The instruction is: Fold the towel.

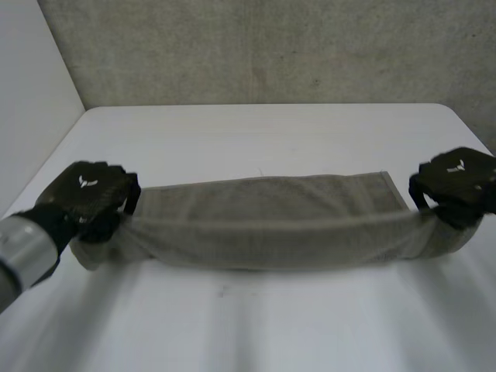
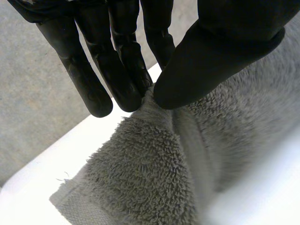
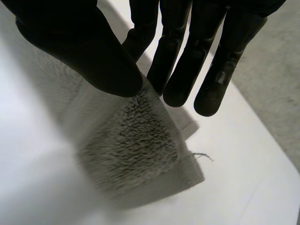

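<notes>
White table [image 1: 256,132] carries a grey towel [image 1: 271,225], its ends pinched by the left hand [image 1: 89,198] and right hand [image 1: 457,186], fingers [image 2: 117,70] against thumb.

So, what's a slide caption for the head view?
Left hand and right hand pinch opposite ends of the grey towel on the white table.

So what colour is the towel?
Plain grey fluffy terry towel; the left wrist view shows it best.

The right robot hand [image 3: 187,56] pinches the grey towel [image 3: 136,145] at its upper edge, thumb against straight fingers. From the pinch the cloth hangs down to the white worktop [image 3: 243,178], where its lower part lies flat. A loose thread [image 3: 202,155] sticks out from the towel's lower corner
</notes>
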Controlling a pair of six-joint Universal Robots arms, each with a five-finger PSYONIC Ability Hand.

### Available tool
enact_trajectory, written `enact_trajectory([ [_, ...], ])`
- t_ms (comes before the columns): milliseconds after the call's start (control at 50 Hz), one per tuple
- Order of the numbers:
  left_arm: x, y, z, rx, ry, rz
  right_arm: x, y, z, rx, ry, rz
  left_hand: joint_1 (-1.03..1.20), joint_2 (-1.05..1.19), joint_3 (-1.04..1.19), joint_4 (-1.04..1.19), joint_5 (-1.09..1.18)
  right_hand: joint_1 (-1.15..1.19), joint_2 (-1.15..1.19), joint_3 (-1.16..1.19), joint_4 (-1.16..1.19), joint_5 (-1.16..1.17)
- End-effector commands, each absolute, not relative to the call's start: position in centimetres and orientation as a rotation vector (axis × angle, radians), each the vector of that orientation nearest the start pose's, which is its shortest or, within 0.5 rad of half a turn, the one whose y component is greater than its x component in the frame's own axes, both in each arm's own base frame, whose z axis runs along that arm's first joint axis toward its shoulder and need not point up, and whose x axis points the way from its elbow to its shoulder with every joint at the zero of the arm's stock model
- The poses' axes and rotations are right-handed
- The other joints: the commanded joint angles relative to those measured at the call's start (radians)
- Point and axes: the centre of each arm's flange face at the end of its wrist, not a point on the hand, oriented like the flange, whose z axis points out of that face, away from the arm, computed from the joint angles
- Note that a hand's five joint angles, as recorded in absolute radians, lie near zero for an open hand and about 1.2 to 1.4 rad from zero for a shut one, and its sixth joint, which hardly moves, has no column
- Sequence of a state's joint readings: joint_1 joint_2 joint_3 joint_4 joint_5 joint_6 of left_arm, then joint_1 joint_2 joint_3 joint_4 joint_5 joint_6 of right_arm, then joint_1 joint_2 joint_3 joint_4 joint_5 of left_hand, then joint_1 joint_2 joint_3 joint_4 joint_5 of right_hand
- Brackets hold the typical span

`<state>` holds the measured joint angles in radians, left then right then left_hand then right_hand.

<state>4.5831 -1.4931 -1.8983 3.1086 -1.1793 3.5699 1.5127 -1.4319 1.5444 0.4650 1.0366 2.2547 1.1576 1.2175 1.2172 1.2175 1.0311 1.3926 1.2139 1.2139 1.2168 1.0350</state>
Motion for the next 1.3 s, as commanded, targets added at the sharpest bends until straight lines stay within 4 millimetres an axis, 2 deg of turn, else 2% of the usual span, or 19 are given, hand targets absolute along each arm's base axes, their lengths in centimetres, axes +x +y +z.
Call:
enact_trajectory([
  [20,-20.7,-29.3,20.7,1.092,2.309,-1.964,19.0,-33.2,22.4,-1.342,2.189,-1.772,0.239,0.179,0.179,0.179,0.191,0.004,0.182,0.182,0.180,0.187],
  [60,-21.4,-32.3,19.6,1.079,2.302,-1.951,20.5,-35.4,21.1,-1.336,2.167,-1.841,0.239,0.179,0.179,0.179,0.191,0.004,0.182,0.182,0.180,0.187],
  [120,-22.0,-33.7,19.0,1.076,2.292,-1.952,21.6,-37.4,20.1,-1.333,2.135,-1.927,0.239,0.179,0.179,0.179,0.191,0.004,0.182,0.182,0.180,0.187],
  [160,-22.8,-36.3,17.7,1.055,2.279,-1.947,22.1,-38.3,19.4,-1.330,2.110,-1.967,0.239,0.179,0.179,0.179,0.191,0.004,0.182,0.182,0.180,0.187],
  [180,-22.8,-36.3,17.7,1.055,2.279,-1.947,22.1,-38.3,19.4,-1.330,2.109,-1.968,0.239,0.179,0.179,0.179,0.191,0.004,0.182,0.182,0.180,0.187],
  [220,-23.2,-38.6,16.5,1.034,2.261,-1.952,23.5,-39.7,18.8,-1.306,2.022,-2.064,0.239,0.179,0.179,0.179,0.191,0.004,0.182,0.182,0.180,0.187],
  [340,-24.1,-40.6,14.9,1.042,2.248,-1.969,24.4,-41.4,17.4,-1.261,1.977,-2.164,0.239,0.179,0.179,0.179,0.191,0.004,0.182,0.182,0.180,0.187],
  [360,-24.5,-40.8,14.5,1.049,2.241,-1.974,24.4,-41.8,16.7,-1.254,1.991,-2.176,-0.514,-0.574,-0.573,-0.574,-0.562,-0.751,-0.572,-0.572,-0.575,-0.568],
  [380,-24.8,-41.0,14.4,1.056,2.235,-1.979,24.4,-41.9,16.2,-1.252,2.009,-2.183,-0.934,-0.994,-0.994,-0.994,-0.982,-1.218,-1.039,-1.039,-1.042,-1.035],
  [440,-24.9,-41.0,14.5,1.050,2.232,-1.986,25.1,-41.5,15.9,-1.242,2.029,-2.188,-0.850,-0.910,-0.910,-0.910,-0.898,-1.218,-1.039,-1.039,-1.042,-1.035],
  [460,-24.8,-41.0,14.6,1.032,2.235,-1.984,25.1,-41.5,15.9,-1.242,2.029,-2.188,-0.983,-1.043,-1.043,-1.043,-1.031,-1.218,-1.039,-1.039,-1.042,-1.035],
  [620,-24.2,-39.7,16.6,0.976,2.230,-1.973,24.2,-40.0,18.9,-1.153,2.057,-2.216,-0.983,-1.043,-1.043,-1.043,-1.031,-1.218,-1.039,-1.039,-1.042,-1.035],
  [780,-23.1,-35.5,19.4,0.922,2.291,-1.993,23.0,-35.8,19.9,-1.110,2.161,-2.054,-0.983,-1.043,-1.043,-1.043,-1.031,-1.218,-1.039,-1.039,-1.042,-1.035],
  [860,-22.4,-33.1,20.3,0.852,2.334,-2.030,21.1,-34.1,18.9,-1.095,2.322,-1.873,-0.983,-1.043,-1.043,-1.043,-1.031,-1.218,-1.039,-1.039,-1.042,-1.035],
  [960,-21.9,-31.3,19.7,0.776,2.397,-2.057,19.3,-33.1,17.0,-1.058,2.437,-1.728,-0.983,-1.043,-1.043,-1.043,-1.031,-1.088,-0.909,-0.909,-0.912,-0.905],
  [1140,-21.4,-29.4,18.2,0.677,2.472,-2.093,17.3,-34.1,13.7,-1.009,2.475,-1.758,-0.983,-1.043,-1.043,-1.043,-1.031,-0.715,-0.536,-0.536,-0.539,-0.532],
  [1220,-21.4,-29.1,17.9,0.663,2.488,-2.096,17.3,-34.3,12.6,-1.006,2.482,-1.746,-0.983,-1.043,-1.043,-1.043,-1.031,-0.676,-0.498,-0.498,-0.501,-0.493],
  [1260,-21.4,-29.1,17.9,0.661,2.487,-2.098,17.3,-34.5,12.1,-1.011,2.487,-1.736,-0.983,-1.043,-1.043,-1.043,-1.031,-0.597,-0.418,-0.418,-0.421,-0.414],
  [1300,-21.4,-29.1,17.9,0.661,2.486,-2.100,17.0,-34.9,11.4,-1.008,2.502,-1.729,-0.983,-1.043,-1.043,-1.043,-1.031,-0.241,-0.062,-0.062,-0.065,-0.058],
])
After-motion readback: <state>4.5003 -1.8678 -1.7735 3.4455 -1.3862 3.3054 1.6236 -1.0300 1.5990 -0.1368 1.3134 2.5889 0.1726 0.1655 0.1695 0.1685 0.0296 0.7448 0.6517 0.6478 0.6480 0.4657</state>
